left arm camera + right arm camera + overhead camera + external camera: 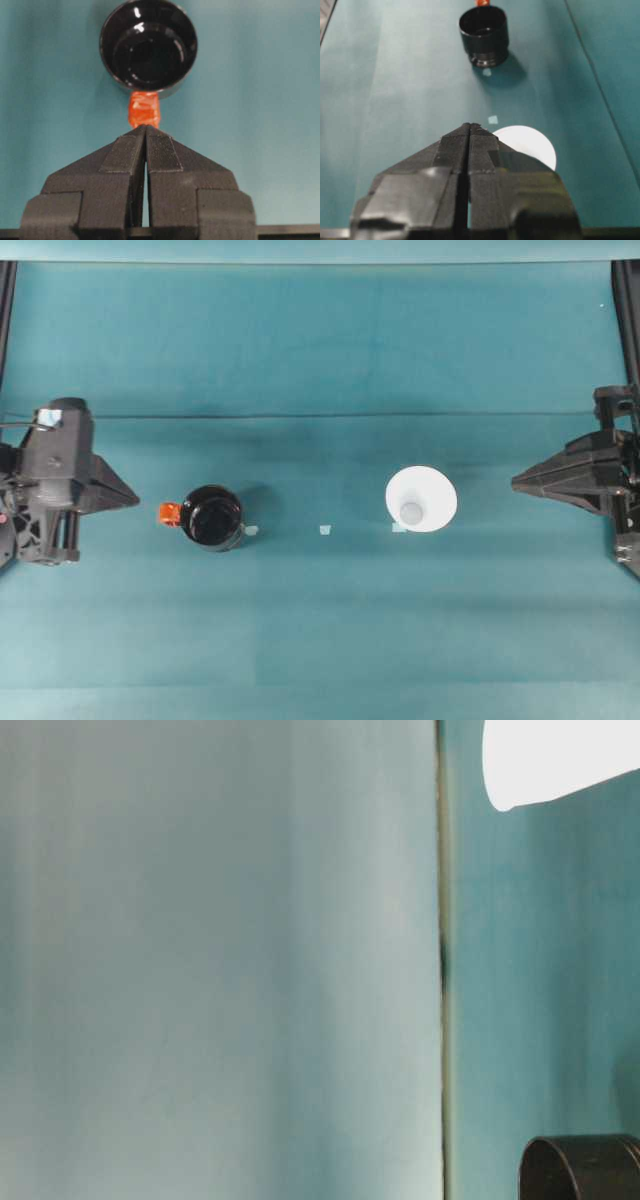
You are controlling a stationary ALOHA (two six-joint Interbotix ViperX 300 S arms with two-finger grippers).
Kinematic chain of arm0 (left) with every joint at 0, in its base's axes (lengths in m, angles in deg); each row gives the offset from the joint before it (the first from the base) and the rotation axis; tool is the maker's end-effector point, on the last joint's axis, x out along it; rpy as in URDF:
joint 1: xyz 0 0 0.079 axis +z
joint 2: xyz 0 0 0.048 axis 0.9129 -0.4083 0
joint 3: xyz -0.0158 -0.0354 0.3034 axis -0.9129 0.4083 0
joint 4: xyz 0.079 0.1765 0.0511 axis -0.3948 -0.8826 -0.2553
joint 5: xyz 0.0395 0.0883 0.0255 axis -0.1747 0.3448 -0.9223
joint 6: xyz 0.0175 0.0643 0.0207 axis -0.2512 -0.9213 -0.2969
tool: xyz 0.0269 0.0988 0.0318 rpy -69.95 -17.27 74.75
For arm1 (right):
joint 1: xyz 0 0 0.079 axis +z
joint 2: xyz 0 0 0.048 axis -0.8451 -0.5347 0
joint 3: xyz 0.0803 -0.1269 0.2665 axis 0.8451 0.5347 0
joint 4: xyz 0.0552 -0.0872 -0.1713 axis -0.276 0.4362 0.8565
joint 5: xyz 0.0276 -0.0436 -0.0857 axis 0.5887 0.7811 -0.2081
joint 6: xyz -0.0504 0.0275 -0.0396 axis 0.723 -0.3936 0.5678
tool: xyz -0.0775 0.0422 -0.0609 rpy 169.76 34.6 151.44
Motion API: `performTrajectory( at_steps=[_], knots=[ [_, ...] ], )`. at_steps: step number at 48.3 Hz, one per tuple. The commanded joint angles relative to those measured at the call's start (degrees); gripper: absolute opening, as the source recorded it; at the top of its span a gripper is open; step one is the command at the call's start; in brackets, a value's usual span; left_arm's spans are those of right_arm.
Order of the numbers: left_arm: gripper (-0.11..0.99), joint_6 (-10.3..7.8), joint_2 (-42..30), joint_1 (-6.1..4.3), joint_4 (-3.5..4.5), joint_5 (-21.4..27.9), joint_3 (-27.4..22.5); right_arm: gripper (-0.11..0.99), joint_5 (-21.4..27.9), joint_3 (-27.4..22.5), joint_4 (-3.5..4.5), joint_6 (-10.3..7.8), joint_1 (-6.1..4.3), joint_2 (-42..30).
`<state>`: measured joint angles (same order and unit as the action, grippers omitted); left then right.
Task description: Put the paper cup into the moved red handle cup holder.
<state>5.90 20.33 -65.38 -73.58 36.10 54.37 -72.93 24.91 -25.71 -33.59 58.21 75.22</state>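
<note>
The red handle cup holder (213, 517) is a glossy black round cup standing left of the table's middle, its orange-red tab (170, 513) pointing left. In the left wrist view the holder (148, 46) lies straight ahead. My left gripper (146, 128) is shut and empty, its tips just short of the tab (144, 109). From overhead the left gripper (135, 500) sits at the left edge. The white paper cup (421, 499) stands right of the middle. My right gripper (515, 481) is shut and empty, a little to the cup's right. Its fingers (455, 150) partly hide the cup (532, 145).
Three small pale tape marks (324, 529) lie in a row on the teal table (320, 620), between and beside the holder and cup. Black frame posts (628, 300) stand at the far corners. The table-level view catches the cup (555, 760) and the holder's rim (585, 1167).
</note>
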Motion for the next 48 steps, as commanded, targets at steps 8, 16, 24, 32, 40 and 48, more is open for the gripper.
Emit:
performTrajectory(
  at_steps=[8, 16, 24, 32, 40, 48],
  knots=[
    [0.03, 0.0, 0.0, 0.62, -0.18, -0.2, -1.1, -0.11, -0.3, -1.4, -0.09, -0.53, -0.09, -0.3],
    [0.31, 0.53, -1.3, 1.32, -0.18, -0.1, -1.2, -0.11, -0.3, -1.4, -0.09, -0.53, -0.09, -0.3],
    [0.81, 0.62, -3.5, 1.32, -0.18, -0.1, -1.6, -0.11, -0.3, -1.4, -0.09, -0.53, -0.09, -0.3],
    [0.97, 0.62, -5.4, 1.32, -0.18, -0.4, -1.8, -0.11, -0.2, -1.4, -0.09, -0.53, -0.09, -0.2],
    [0.97, 0.53, -7.9, 1.58, -0.18, -0.4, -1.7, -0.11, -0.2, -1.3, -0.09, -0.53, -0.09, -0.3],
    [0.97, -0.09, -12.3, 1.93, -0.09, -1.7, -1.7, -0.11, 0.0, -1.4, -0.09, -0.53, -0.09, -0.3]
  ],
)
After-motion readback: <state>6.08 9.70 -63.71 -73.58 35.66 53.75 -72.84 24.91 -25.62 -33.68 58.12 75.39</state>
